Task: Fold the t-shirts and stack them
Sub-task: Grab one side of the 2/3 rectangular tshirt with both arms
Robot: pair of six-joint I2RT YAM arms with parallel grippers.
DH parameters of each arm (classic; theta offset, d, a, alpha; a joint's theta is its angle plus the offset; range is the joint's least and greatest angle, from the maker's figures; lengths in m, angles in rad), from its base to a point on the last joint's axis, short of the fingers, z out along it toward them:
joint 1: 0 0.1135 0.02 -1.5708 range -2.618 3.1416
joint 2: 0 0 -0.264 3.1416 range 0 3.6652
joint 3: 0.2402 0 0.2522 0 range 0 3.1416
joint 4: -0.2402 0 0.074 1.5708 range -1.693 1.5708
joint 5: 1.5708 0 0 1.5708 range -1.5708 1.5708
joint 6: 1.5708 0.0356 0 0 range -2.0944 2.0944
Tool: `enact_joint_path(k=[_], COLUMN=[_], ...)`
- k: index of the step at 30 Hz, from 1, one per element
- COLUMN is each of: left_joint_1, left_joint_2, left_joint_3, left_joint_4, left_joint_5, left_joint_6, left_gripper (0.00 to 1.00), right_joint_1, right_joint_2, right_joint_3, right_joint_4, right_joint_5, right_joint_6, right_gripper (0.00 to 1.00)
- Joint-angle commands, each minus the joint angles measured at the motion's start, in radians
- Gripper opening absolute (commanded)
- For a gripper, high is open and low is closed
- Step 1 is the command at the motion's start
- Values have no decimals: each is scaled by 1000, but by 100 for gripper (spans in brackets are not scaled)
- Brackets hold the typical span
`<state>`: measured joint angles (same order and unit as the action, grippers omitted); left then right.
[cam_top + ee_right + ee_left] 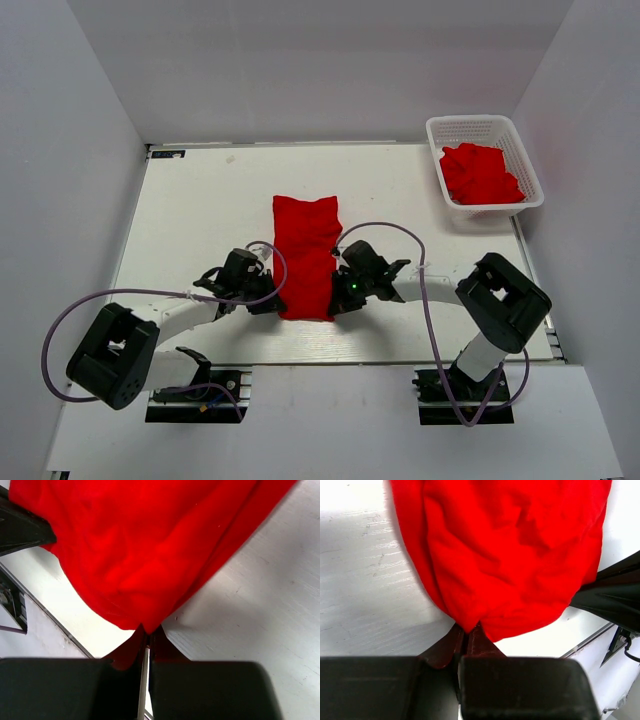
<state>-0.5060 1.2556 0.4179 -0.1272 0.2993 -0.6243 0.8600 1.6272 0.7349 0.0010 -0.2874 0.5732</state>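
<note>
A red t-shirt [305, 255] lies in a long narrow strip down the middle of the table, folded lengthwise. My left gripper [272, 298] is shut on the t-shirt's near left corner; in the left wrist view the t-shirt [510, 555] bunches into the left gripper [468, 630]. On the other side my right gripper [340, 295] is shut on the near right corner, where the t-shirt [145, 550] pinches into the right gripper [148, 630]. More red t-shirts [482, 175] lie heaped in the basket.
A white lattice basket [438, 135] stands at the table's far right corner. The table's near edge [330, 362] runs just behind both grippers. White walls enclose the table on the left, far and right sides.
</note>
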Motion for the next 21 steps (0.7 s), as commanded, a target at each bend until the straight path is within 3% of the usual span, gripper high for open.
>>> enact_joint_path(k=[1,7,12,16,21], left_joint_1=[-11,-20,-29,-29,-9], left_joint_2=[-13,-166,-321,-314,-199], left_joint_3=[-24,-1,111,293,468], left_joint_4=[-63,-167,-388,-494,-494], left_joint_5=[-38,-11,-11,-80,-182], left_joint_6=[34,57,89,123,187], left_gripper=[0,0,0,0,0], right_joint_1=[14,42,76,85,63], right_joint_2=[22,-142,-292,-371,-353], right_joint_3=[-23,-69,-40,75,283], right_joint_4=[-108,-150,-223,-333,-447], right_joint_5=[57,73,89,166,353], right_joint_6=[-19,7,39,15,-74], right_gripper=[0,0,0,0,0])
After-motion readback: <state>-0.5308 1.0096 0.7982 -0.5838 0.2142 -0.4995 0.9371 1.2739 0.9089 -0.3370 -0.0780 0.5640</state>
